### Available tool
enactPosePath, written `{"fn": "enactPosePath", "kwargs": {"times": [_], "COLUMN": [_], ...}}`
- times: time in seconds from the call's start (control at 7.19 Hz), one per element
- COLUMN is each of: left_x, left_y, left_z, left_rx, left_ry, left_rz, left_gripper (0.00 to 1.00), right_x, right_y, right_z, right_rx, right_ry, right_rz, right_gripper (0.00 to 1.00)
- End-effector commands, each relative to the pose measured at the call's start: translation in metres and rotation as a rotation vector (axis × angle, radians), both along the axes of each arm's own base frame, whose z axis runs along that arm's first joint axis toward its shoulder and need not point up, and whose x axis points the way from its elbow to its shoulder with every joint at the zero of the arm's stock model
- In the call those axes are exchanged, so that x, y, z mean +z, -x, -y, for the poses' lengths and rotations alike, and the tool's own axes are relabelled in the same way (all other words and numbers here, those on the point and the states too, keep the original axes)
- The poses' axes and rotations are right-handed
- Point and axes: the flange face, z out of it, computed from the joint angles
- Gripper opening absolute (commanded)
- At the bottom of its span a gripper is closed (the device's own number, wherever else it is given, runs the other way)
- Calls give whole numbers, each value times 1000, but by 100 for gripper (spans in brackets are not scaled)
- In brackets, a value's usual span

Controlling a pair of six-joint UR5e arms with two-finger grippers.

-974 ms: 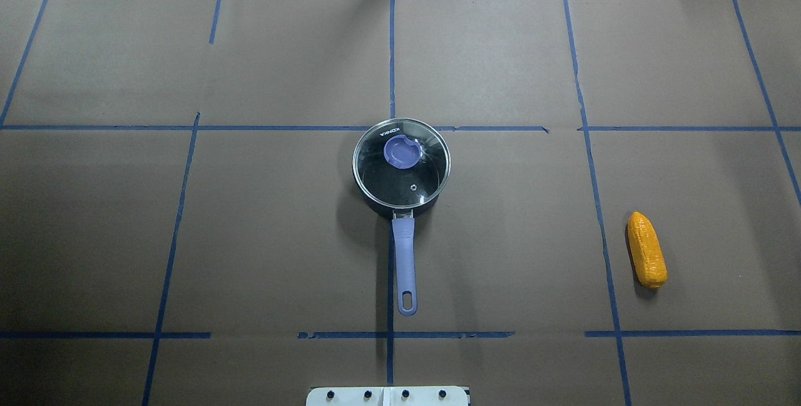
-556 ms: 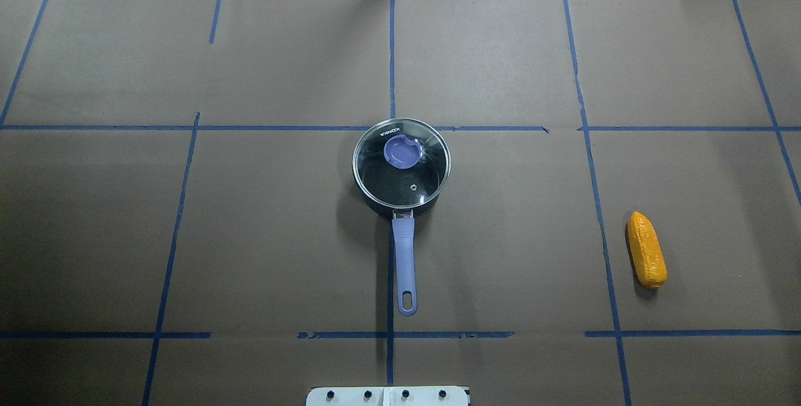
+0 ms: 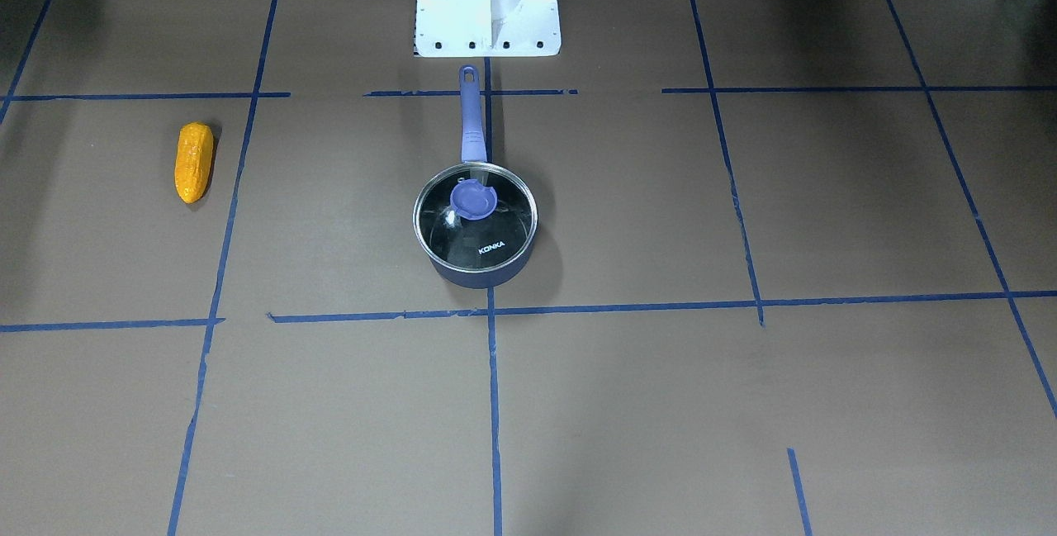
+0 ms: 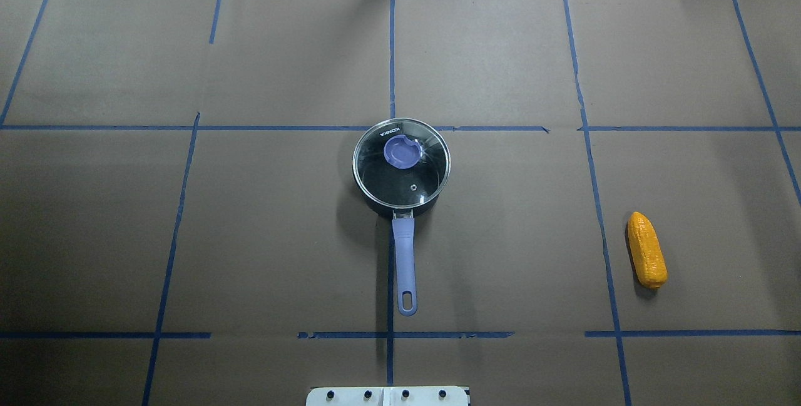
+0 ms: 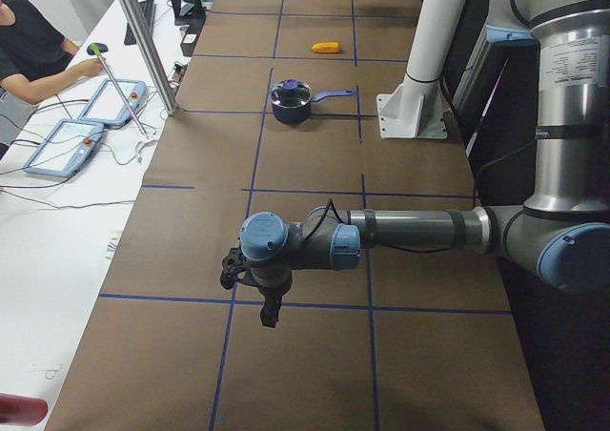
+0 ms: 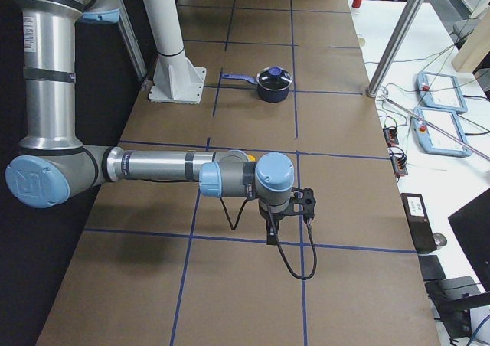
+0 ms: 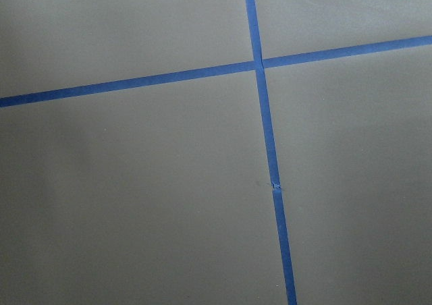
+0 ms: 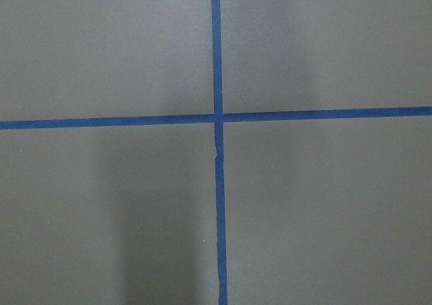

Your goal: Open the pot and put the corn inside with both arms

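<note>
The table (image 4: 250,237) is covered edge to edge in brown paper (image 4: 500,49), marked into large squares by strips of blue tape (image 4: 392,49). A pot (image 3: 476,278) stands near the middle with its glass lid (image 4: 407,177) on, its long handle pointing straight at the robot-side edge. A corn (image 4: 647,249) lies flat well apart from it, toward the table's right end, roughly parallel to the handle. A white base plate (image 4: 388,396) is bolted at the middle of the robot-side edge
</note>
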Motion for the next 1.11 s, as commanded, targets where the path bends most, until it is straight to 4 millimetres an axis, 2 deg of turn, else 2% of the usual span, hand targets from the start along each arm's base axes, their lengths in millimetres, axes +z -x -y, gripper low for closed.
{"fn": "enactPosePath", "kwargs": {"times": [0.0,0.14,0.42,0.56,0.7,0.83,0.97], "left_x": [-7,-16,-51,-74,-110,-157,-188], "left_y": [0,0,-3,-19,-35,-55,-74], "left_z": [1,7,35,44,42,43,46], "left_rx": [0,-1,3,35,68,107,144], "left_ry": [-10,-24,-78,-90,-94,-96,-102], "left_rz": [0,3,15,14,13,12,9], "left_gripper": [100,100,100,100,100,100,100], "right_x": [-2,-3,-2,-3,-5,-9,-21], "right_y": [1,5,13,20,20,20,21], "right_z": [3,3,4,6,7,9,19], "right_rx": [-2,-11,-26,-43,-43,-42,-42], "right_ry": [-4,-5,-4,-5,-31,-61,-87], "right_rz": [1,0,0,0,-1,-1,-2], "right_gripper": [100,100,100,100,100,100,100]}}
